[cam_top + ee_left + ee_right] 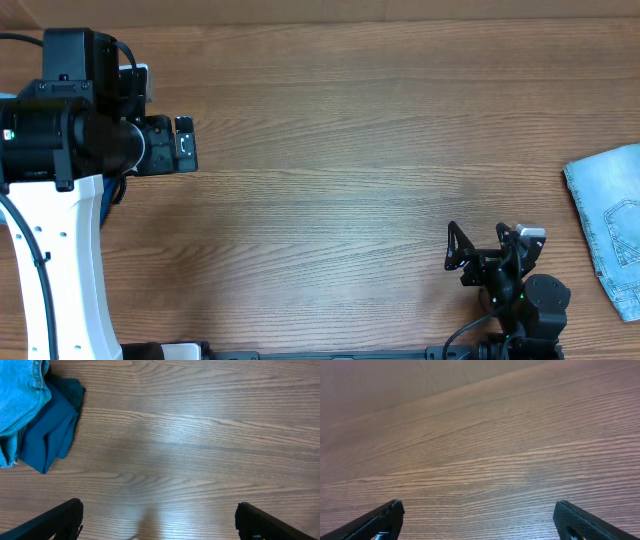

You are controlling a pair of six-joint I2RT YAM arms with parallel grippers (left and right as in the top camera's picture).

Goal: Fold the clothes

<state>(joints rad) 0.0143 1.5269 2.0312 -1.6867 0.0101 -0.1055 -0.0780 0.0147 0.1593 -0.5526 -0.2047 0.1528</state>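
A light blue denim garment [20, 395] lies crumpled at the top left of the left wrist view, over a dark teal cloth [50, 435]. In the overhead view this pile is mostly hidden under the left arm; only a blue edge [108, 203] shows. A folded light denim piece [612, 222] lies at the table's right edge. My left gripper [185, 146] [159, 520] is open and empty over bare wood, to the right of the pile. My right gripper [480, 247] [479, 520] is open and empty near the front edge, left of the folded denim.
The wooden table [340, 150] spans the whole overhead view. The left arm's white link [55, 260] runs down the left side. The right arm's base [525, 305] sits at the front edge.
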